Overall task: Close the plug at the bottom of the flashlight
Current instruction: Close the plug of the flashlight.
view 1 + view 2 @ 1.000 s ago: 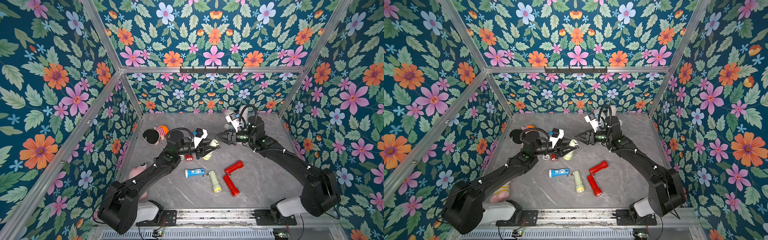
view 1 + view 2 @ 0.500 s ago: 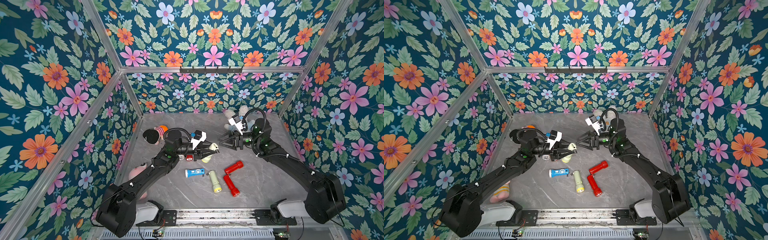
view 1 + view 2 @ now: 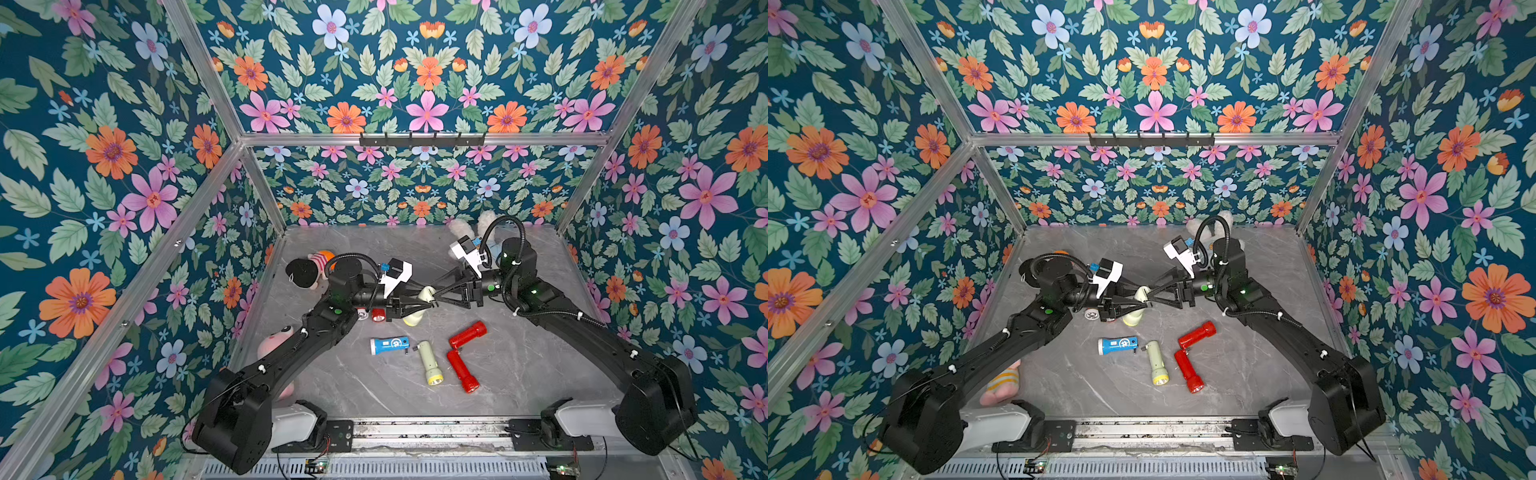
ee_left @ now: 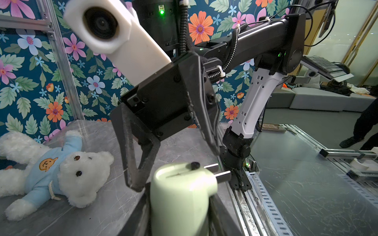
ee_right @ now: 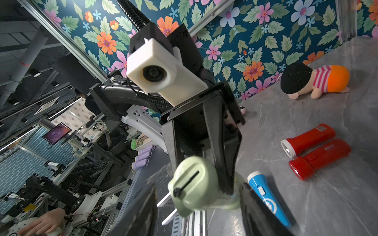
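My left gripper [image 3: 430,304] [image 3: 1143,306] is shut on a pale green flashlight [image 3: 424,296] [image 3: 1140,294] and holds it tilted above the table. In the left wrist view the flashlight [image 4: 180,196] sits between my left gripper's fingers [image 4: 141,216], its bottom end away from the camera. The plug [image 4: 216,172] [image 5: 168,208] shows as two metal prongs folded out from that end. My right gripper [image 3: 436,296] [image 5: 198,197] is open. Its jaws stand on either side of the flashlight's bottom end [image 5: 193,187], with a gap on the prong side.
On the marble table [image 3: 519,365] lie a blue flashlight [image 3: 390,345], a yellowish one [image 3: 430,363] and two red ones [image 3: 467,334] [image 3: 461,372]. Under my left arm is a small red and white thing [image 3: 376,314]. A doll [image 3: 309,270], a pink plush [image 3: 276,340] and a white bear [image 4: 61,169] lie near the walls.
My right gripper has come in from behind the flashlight, and its open jaws now bracket the plug end. The left gripper has kept its hold, nearly still.
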Robot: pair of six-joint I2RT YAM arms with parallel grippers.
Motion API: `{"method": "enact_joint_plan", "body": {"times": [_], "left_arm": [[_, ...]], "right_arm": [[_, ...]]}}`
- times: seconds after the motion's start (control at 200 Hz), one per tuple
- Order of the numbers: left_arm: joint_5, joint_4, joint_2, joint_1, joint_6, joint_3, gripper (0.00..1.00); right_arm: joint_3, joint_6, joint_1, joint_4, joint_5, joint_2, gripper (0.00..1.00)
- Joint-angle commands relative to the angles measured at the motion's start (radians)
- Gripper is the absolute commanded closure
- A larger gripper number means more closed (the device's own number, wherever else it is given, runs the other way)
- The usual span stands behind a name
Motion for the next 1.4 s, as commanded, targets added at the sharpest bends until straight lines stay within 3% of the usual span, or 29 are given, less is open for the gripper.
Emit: {"method": "enact_joint_plan", "body": {"times": [0.0,0.18,0.74,1.075,1.395], "left_arm": [[0.021,0.044,-0.007,0.001,-0.006,-0.001,1.00],[0.022,0.045,-0.001,0.000,-0.013,-0.001,1.00],[0.028,0.056,-0.016,0.000,-0.022,-0.003,1.00],[0.032,0.061,-0.024,0.000,-0.035,-0.004,1.00],[0.026,0.047,-0.031,0.000,-0.033,-0.006,1.00]], "right_arm": [[0.009,-0.007,0.003,0.036,-0.007,0.011,0.42],[0.007,0.054,0.005,0.112,-0.033,0.039,0.45],[0.005,0.071,0.021,0.151,-0.059,0.084,0.55],[0.005,0.132,0.028,0.225,-0.082,0.140,0.79],[0.049,0.093,0.026,0.112,-0.045,0.191,0.90]]}}
